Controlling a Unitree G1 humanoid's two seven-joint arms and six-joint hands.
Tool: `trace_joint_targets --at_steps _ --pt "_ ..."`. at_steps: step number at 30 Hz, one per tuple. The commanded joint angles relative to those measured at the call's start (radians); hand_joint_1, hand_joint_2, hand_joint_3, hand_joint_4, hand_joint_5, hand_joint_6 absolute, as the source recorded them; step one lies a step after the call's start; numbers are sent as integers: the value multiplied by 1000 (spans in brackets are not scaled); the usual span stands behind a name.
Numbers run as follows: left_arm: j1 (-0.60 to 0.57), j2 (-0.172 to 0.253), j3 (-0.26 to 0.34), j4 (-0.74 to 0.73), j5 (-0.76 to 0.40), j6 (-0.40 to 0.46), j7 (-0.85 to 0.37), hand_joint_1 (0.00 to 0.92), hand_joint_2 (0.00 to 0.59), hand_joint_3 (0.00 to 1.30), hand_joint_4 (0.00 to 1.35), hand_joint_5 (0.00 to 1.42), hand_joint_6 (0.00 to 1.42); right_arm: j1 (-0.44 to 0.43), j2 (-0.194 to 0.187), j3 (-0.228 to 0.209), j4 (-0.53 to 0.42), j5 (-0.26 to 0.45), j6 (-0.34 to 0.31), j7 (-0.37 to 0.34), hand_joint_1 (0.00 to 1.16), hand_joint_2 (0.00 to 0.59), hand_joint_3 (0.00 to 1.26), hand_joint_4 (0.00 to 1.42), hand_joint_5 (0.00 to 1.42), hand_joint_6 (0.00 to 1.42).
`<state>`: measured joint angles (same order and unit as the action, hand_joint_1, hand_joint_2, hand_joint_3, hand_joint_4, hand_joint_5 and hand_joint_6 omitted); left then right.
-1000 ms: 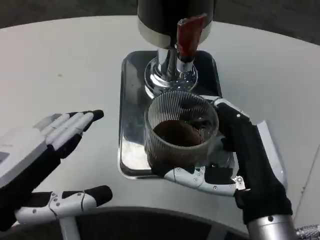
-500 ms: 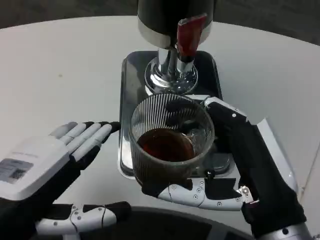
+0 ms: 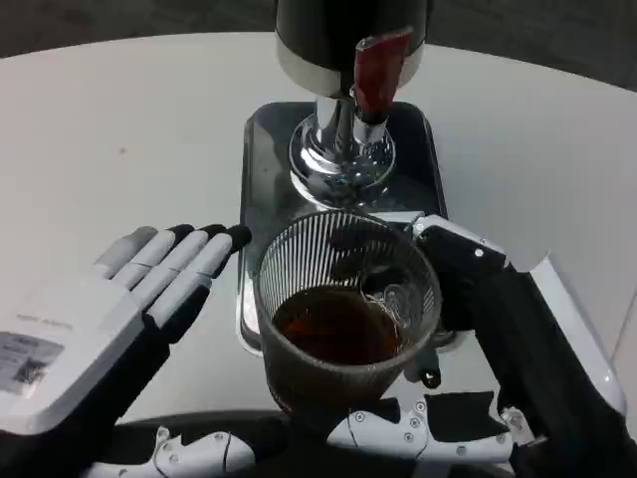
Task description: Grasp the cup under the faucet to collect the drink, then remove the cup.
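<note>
Head view shows the right hand (image 3: 498, 349) clamped around the ribbed glass cup (image 3: 343, 309), its fingers (image 3: 398, 436) wrapped under and behind the wall; the cup holds dark drink in its lower part and hangs at the near edge of the metal tray (image 3: 261, 179), toward the robot; a second ago it stood farther back on the tray, just below the faucet (image 3: 376, 75), so over the last second it has been drawn back and clear of the spout; I judge the collecting step done and the removal under way, with only the setting-down or carrying-off left.

Meanwhile the left hand (image 3: 109, 319) has come in from the left and now lies just beside the cup, palm side down, fingers straight and slightly apart, holding nothing; it does not appear to touch the glass, though the gap is small; it may be coming to steady the cup, but that is a guess.

On the back of the left hand sits a small white label (image 3: 28, 349) with dark print, too small and blurred to read; no brand or other writing is legible on the dispenser (image 3: 338, 30), the tray or the white desk (image 3: 119, 119).
</note>
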<state>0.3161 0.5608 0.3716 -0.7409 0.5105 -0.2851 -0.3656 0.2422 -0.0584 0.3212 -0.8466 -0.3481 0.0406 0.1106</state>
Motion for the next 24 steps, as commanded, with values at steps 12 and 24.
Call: trace_joint_targets --at_steps 12,24 --pt "-12 21 -16 -30 16 27 -47 0 90 0 0 0 0 32 -42 -16 -86 57 -13 34 1121 140 639 841 937 1327" --pt "-26 47 -40 -11 30 30 -80 0 89 0 0 0 0 8 -38 -38 -78 69 -12 35 1121 140 639 841 937 1327"
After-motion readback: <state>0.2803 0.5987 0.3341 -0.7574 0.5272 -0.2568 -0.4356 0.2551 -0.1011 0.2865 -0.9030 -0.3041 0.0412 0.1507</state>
